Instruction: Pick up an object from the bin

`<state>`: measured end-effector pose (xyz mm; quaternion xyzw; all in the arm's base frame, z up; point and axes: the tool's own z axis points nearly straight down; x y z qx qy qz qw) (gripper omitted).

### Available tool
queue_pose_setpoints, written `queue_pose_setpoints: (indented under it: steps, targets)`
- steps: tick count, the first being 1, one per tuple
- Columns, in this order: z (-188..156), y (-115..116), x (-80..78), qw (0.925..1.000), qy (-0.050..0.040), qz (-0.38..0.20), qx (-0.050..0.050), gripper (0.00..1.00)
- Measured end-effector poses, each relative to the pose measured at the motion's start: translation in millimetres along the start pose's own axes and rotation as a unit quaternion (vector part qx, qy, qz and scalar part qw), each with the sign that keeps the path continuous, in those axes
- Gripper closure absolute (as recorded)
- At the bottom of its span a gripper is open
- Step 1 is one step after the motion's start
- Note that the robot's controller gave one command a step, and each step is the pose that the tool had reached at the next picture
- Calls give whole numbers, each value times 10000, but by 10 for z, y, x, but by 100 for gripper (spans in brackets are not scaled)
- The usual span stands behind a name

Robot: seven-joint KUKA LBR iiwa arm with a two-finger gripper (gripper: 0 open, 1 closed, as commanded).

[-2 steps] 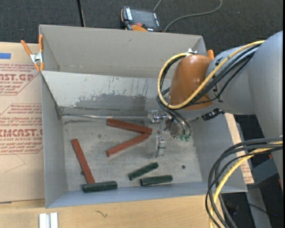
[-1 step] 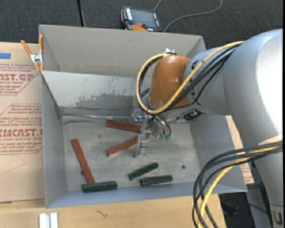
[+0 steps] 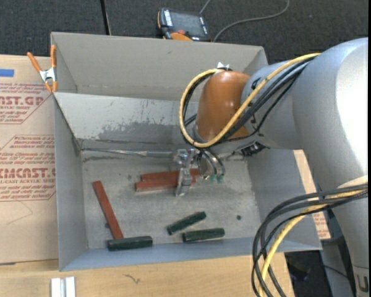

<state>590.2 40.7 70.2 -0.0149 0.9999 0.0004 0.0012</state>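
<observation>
Hanging low over the middle of the grey metal bin (image 3: 71, 166), the silver gripper (image 3: 184, 179) appears to touch the right end of a flat reddish-brown rectangular block (image 3: 154, 182); whether it is spread or pinching cannot be told. 3 dark green sticks (image 3: 186, 223) lie nearer the front wall.

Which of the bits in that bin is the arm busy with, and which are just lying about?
In the job: gripper; short red-brown block mid-bin, its right end at the gripper; grey bin.
Lying about: long red-brown stick, left; front-left green stick; slanted green stick; front-right green stick.
</observation>
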Motion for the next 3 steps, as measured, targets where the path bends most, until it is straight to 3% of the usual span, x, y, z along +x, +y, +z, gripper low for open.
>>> queue_pose_setpoints:
  steps: [1,2,3]
  targets:
    - [-82,-47,145,9884,12,-1517,2,100]
    - [-1165,62,181,9875,-38,-1577,6,100]
    - [-1729,80,154,9884,-35,-1519,8,100]
